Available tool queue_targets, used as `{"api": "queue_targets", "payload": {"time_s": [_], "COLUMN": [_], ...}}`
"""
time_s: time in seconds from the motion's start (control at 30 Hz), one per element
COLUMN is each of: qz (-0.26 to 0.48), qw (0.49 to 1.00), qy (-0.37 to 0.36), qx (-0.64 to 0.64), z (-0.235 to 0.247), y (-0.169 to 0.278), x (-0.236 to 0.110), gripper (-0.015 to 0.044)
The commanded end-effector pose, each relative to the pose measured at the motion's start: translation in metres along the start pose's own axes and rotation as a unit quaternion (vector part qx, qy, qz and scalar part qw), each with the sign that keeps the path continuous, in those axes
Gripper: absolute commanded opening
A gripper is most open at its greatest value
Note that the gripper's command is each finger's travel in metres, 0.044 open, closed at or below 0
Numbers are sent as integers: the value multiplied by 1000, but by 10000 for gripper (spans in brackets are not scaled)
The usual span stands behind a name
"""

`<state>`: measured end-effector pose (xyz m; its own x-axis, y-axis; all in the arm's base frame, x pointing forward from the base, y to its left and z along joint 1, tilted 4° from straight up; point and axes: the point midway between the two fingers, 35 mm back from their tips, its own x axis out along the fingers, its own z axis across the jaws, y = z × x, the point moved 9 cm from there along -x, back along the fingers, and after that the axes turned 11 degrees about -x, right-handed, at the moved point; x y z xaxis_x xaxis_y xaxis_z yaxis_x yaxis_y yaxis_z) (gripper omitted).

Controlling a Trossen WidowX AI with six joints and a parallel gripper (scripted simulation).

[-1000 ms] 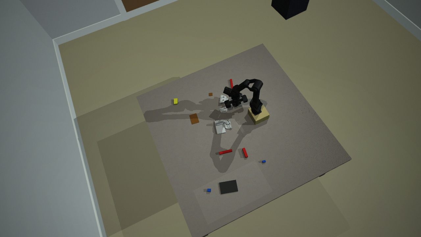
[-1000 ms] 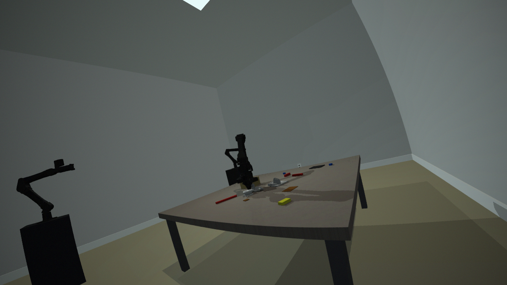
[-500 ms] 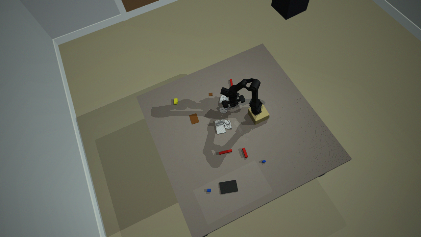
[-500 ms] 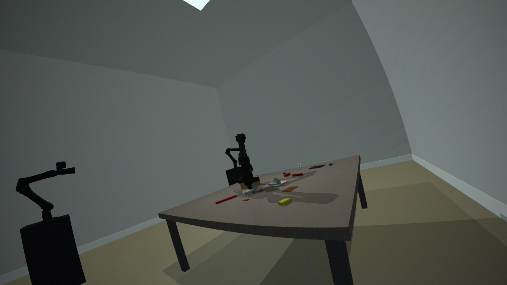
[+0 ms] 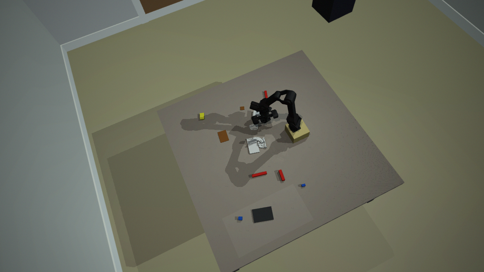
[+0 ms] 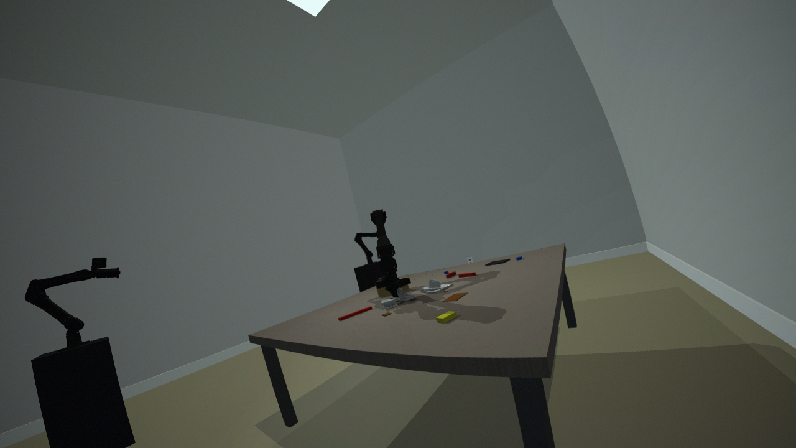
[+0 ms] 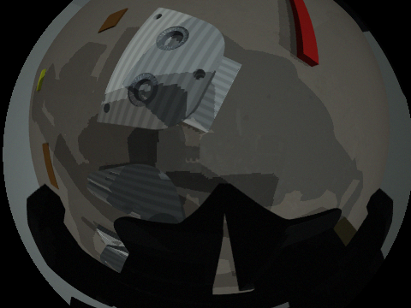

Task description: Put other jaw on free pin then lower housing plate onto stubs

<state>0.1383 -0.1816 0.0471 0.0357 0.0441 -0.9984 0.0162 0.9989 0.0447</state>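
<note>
On the brown counter (image 5: 338,152) (image 6: 500,334) (image 7: 351,85), against grey walls (image 5: 30,135) (image 6: 166,195). Jaws together, gripping nothing. Between housing plate (image 5: 254,114) (image 6: 389,302) (image 7: 188,51) and pinned assembly (image 5: 253,149) (image 6: 439,288) (image 7: 115,257), a loose curved piece (image 5: 253,127) (image 6: 408,298) (image 7: 141,188): probably light, stiff, slick; best pinched by opposite side edges, sparing any teeth.

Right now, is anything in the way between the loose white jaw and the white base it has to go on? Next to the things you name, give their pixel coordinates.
Nothing I can see. Between the loose jaw (image 5: 253,127) (image 6: 402,295) (image 7: 141,192) and the white base (image 5: 253,149) (image 6: 436,287) (image 7: 115,257), only shadow falls on the tabletop.
</note>
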Motion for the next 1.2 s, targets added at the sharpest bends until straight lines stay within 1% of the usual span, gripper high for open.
{"api": "queue_targets", "payload": {"time_s": [0.0, 1.17], "qz": [-1, -1], "qw": [1000, 1000], "qy": [-5, -7], "qx": [-1, -1], "z": [11, 65], "y": [-4, -13], "x": [0, 2], "gripper": [0, 0]}}
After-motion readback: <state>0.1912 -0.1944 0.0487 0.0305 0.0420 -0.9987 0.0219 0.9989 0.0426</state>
